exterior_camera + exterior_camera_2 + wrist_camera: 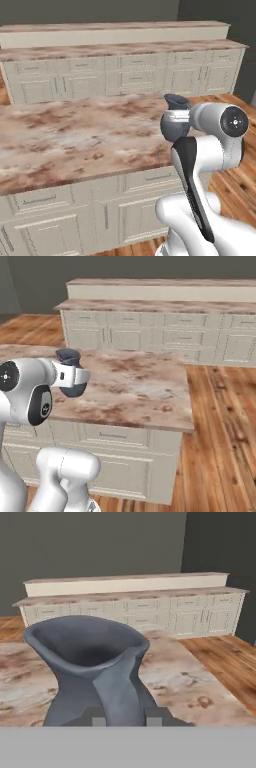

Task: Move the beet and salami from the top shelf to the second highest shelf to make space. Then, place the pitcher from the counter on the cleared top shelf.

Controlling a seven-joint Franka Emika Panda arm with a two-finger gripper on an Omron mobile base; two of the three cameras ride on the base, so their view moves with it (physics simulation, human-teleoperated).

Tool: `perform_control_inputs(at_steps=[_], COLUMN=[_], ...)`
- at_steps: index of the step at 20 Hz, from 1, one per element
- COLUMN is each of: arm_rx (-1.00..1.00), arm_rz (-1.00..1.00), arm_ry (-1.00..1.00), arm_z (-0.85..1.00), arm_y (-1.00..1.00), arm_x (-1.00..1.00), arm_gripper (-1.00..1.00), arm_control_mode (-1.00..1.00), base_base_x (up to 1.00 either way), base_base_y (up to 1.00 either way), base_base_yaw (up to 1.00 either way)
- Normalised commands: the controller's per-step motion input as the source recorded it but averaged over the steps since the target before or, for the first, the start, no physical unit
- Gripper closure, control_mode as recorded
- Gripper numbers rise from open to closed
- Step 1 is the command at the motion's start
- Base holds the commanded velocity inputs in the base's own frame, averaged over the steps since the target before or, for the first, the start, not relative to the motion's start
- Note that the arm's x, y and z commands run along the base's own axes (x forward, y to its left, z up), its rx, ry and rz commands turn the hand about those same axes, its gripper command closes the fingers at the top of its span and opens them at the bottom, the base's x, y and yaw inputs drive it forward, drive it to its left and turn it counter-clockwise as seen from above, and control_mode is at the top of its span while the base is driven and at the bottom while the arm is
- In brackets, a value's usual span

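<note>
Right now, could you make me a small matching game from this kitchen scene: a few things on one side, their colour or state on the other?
Things:
1. pitcher
2. counter
3. gripper
4. floor

Descriptions:
A. orange-brown wood planks
B. shut on the handle
C. dark blue-grey, flared mouth
D. brown-and-beige marbled top

Pairs: 1-C, 2-D, 3-B, 4-A

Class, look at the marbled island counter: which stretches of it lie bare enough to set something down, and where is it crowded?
The counter is bare from its left end across to the pitcher, and from the pitcher on to its far right edge in the right base view. The one crowded spot is the near corner, where the hand is shut on the pitcher's handle.
</note>
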Motion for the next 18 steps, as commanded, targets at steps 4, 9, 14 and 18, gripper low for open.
perform_control_inputs(at_steps=[4, 9, 14, 18], arm_rx=[0.00, 0.00, 0.00, 0.00], arm_rz=[0.00, 0.00, 0.00, 0.00], arm_ry=[0.00, 0.00, 0.00, 0.00], arm_z=[0.00, 0.00, 0.00, 0.00], arm_y=[0.00, 0.00, 0.00, 0.00], arm_x=[0.00, 0.00, 0.00, 0.00], arm_gripper=[1.00, 1.00, 1.00, 1.00], arm_control_mode=[1.00, 1.00, 1.00, 1.00], base_base_x=[0.00, 0.00, 0.00, 0.00], base_base_y=[-0.47, -0.47, -0.61, -0.64], base_base_yaw=[-0.70, -0.71, -0.71, -0.70])
